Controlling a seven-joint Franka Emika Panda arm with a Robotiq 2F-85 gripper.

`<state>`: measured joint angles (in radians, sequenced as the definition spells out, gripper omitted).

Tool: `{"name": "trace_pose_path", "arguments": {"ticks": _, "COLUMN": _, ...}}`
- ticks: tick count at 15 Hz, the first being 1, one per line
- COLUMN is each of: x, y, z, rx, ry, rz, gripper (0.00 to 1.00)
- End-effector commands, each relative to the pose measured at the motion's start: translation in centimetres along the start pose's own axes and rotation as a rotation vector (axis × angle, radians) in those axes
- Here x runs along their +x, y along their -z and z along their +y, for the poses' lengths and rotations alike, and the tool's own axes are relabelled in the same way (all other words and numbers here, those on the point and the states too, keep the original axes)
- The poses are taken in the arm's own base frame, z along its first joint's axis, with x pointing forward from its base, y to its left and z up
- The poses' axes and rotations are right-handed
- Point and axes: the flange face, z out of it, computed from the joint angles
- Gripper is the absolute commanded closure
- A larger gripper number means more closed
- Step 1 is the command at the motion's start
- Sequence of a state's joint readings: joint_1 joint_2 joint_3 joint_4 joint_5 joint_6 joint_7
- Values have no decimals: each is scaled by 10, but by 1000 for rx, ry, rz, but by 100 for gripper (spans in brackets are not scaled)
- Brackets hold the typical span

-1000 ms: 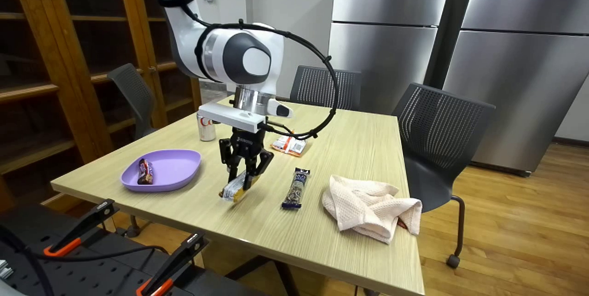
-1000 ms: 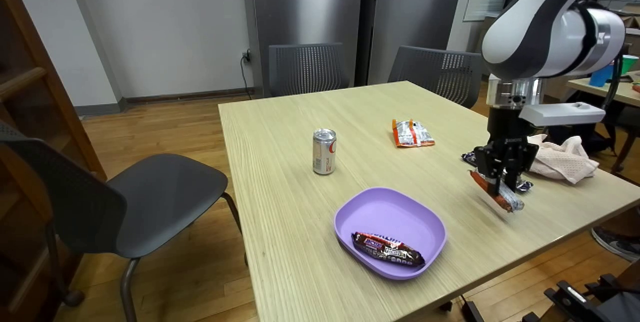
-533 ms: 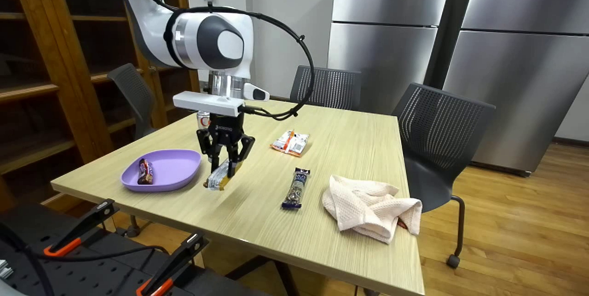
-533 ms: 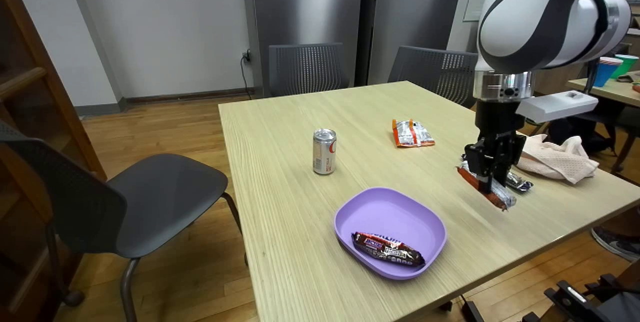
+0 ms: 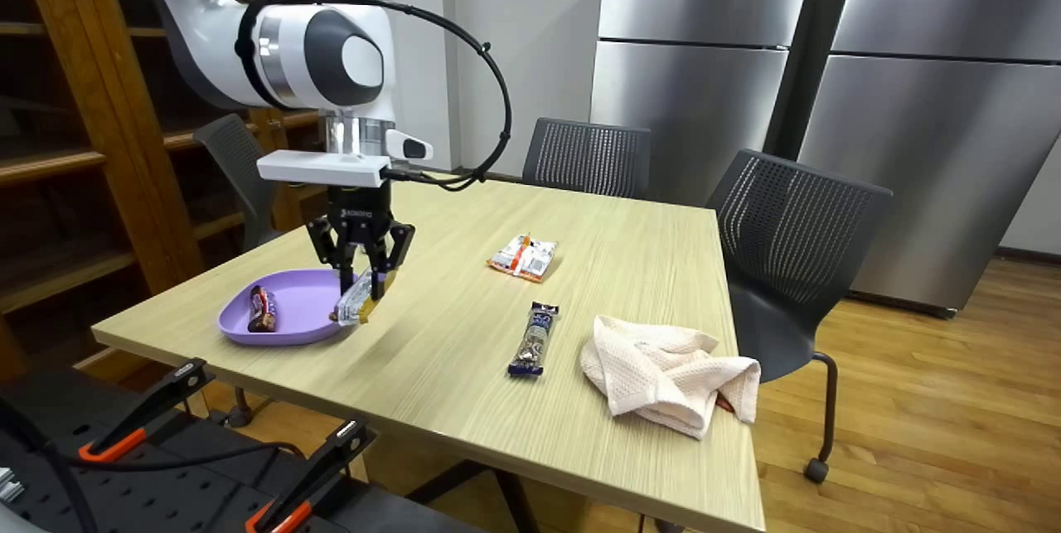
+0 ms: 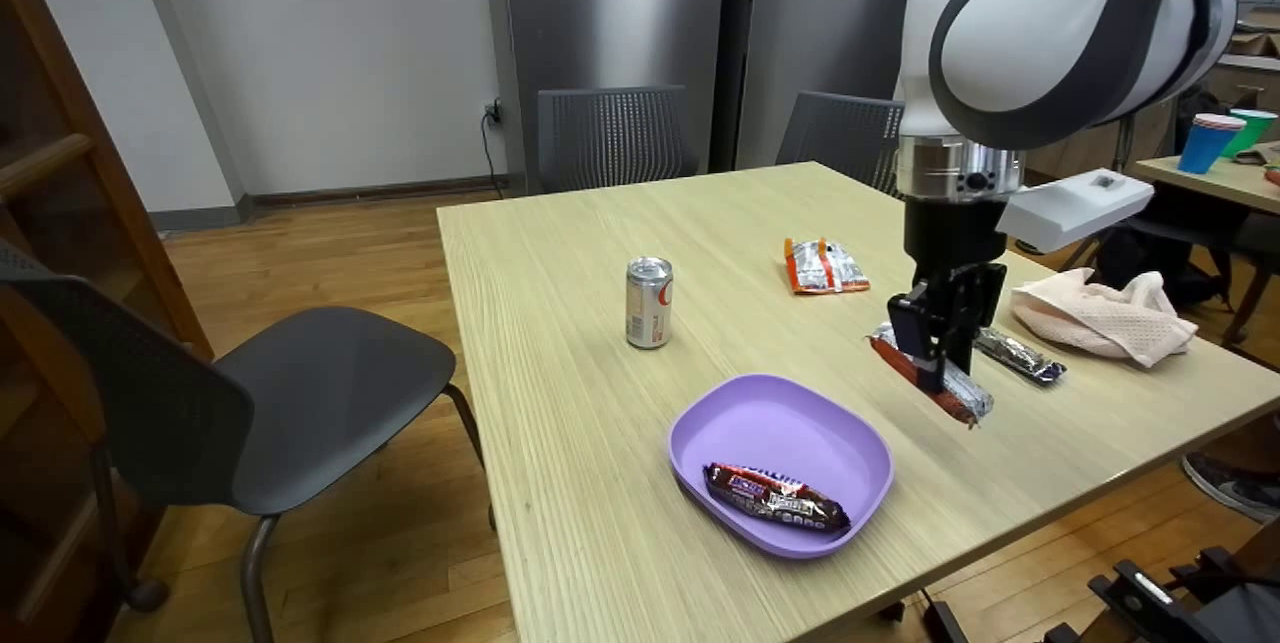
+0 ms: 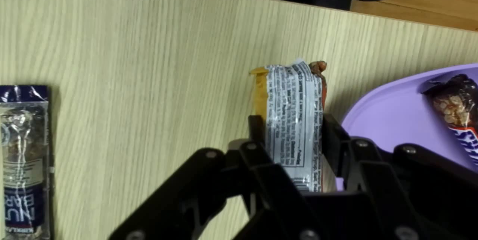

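My gripper [image 7: 294, 133] is shut on a snack bar [image 7: 293, 102] in a white, orange and yellow wrapper, with one finger on each long side. The gripper [image 5: 362, 284] holds the bar [image 5: 355, 307] above the table, beside the purple plate's near rim. An exterior view also shows the gripper [image 6: 935, 373] and the bar [image 6: 962, 391] there. The purple plate [image 5: 308, 301] shows in both exterior views [image 6: 800, 438] and partly in the wrist view [image 7: 388, 117]. A dark-wrapped bar [image 6: 775, 498] lies in it. A nut bar [image 5: 533, 340] in clear and navy wrapping lies on the table.
A silver can [image 6: 649, 303] stands on the table. An orange and white packet [image 5: 524, 258] lies near the middle. A crumpled pale cloth [image 5: 663, 375] lies near a table edge. Chairs [image 5: 796, 251] stand around the table. Clamps [image 5: 149, 413] with orange grips are beside it.
My gripper has moved with the bar toward the purple plate, leftward in both exterior views, and looks slightly higher. The grip has stayed shut. The plate and other items have not moved.
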<state>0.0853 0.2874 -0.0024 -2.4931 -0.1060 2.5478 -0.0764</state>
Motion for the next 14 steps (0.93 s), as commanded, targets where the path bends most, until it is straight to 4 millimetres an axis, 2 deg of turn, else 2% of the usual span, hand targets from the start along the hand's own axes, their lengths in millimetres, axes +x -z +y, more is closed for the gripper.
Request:
{"name": "trace_pose_path", "arguments": {"ticks": 1, "x": -1, "y": 12, "z": -30, "rx": -26, "ry": 26, "rz": 24, "gripper": 83}}
{"name": "trace_pose_path", "arguments": {"ticks": 5, "x": 8, "y": 12, "z": -59, "rx": -37, "ry": 64, "rz": 22, "gripper": 83}}
{"name": "trace_pose_path", "arguments": {"ticks": 14, "x": 30, "y": 14, "z": -102, "rx": -59, "ry": 121, "rz": 33, "gripper": 83}}
